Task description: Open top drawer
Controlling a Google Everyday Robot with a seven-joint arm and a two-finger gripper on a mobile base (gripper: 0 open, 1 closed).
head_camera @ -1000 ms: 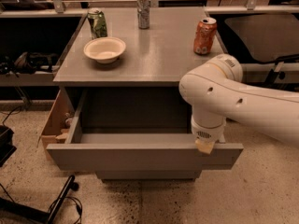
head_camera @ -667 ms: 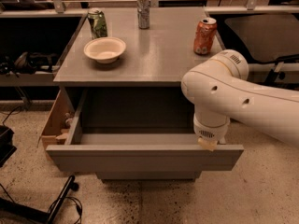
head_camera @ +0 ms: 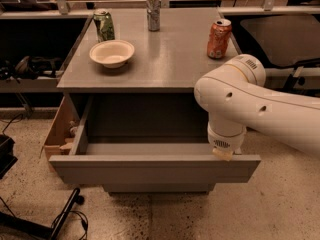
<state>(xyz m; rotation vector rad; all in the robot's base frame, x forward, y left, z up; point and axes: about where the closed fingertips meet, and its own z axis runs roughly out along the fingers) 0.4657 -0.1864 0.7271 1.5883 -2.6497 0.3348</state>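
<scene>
The grey bench (head_camera: 170, 59) fills the middle of the view. Its top drawer (head_camera: 150, 170) stands open below the front edge, flat front panel well forward and deep grey box in view. The robot's white arm (head_camera: 260, 109) reaches in from the right and bends down over the drawer's right end. A pale bowl (head_camera: 112, 52) sits near the bench's left edge. An orange can (head_camera: 219, 32) stands near the right edge, a green can (head_camera: 104, 25) at the back left corner, and a silver can (head_camera: 153, 5) at the back edge. The hand (head_camera: 223, 152) is at the top rim of the drawer's front panel, near its right end. Whether it is apart or together cannot be told.
</scene>
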